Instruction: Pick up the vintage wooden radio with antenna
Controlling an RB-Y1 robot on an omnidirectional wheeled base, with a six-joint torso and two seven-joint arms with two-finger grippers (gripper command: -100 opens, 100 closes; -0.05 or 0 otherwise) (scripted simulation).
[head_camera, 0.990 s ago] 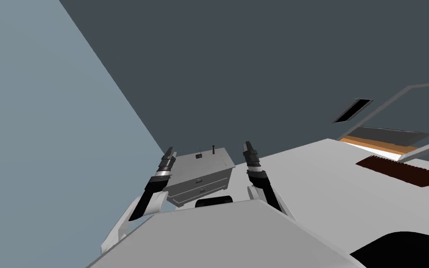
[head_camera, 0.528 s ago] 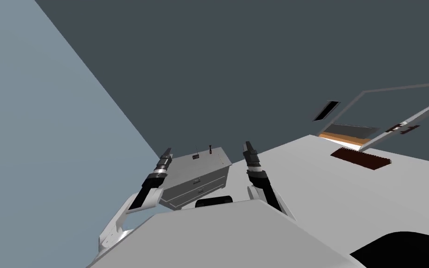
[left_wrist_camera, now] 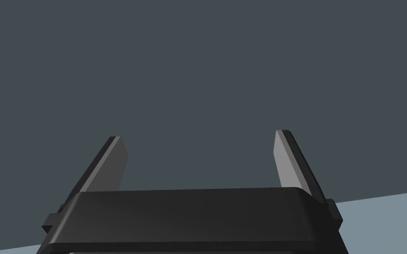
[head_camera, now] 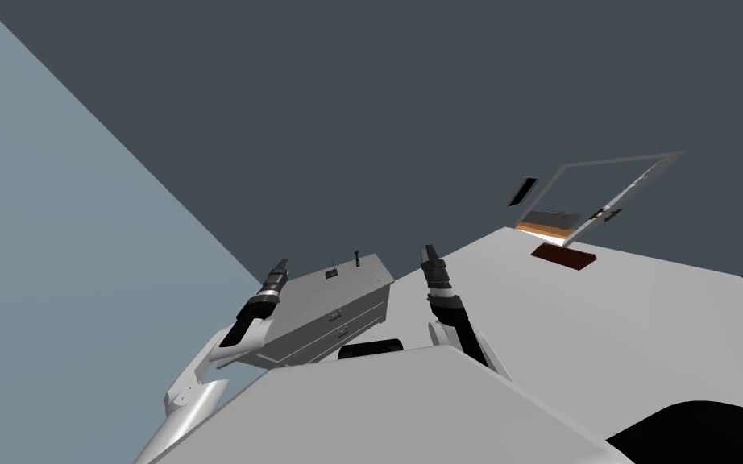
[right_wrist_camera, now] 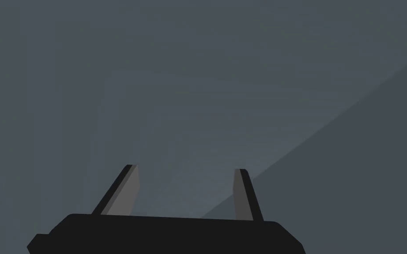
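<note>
A small dark radio [head_camera: 331, 274] with a thin antenna sits on top of a grey chest of drawers [head_camera: 325, 318] just ahead of me in the head view. My left gripper [head_camera: 280, 267] is raised beside the chest's left end, apart from the radio. In the left wrist view the left gripper [left_wrist_camera: 200, 147] stands open and bare before a dark grey wall. My right gripper [head_camera: 428, 254] is raised to the right of the chest. The right gripper [right_wrist_camera: 185, 178] is also open with nothing between its fingers.
A second small dark object with a red part [head_camera: 357, 258] stands near the radio on the chest. A pale blue wall [head_camera: 56, 242] meets the dark wall behind the chest. Far right, an open door [head_camera: 616, 201] and a brown mat [head_camera: 563, 257].
I have turned: chest, door and mat have slid left in the head view. My left arm has swung outward and lower. Right arm holds its place.
</note>
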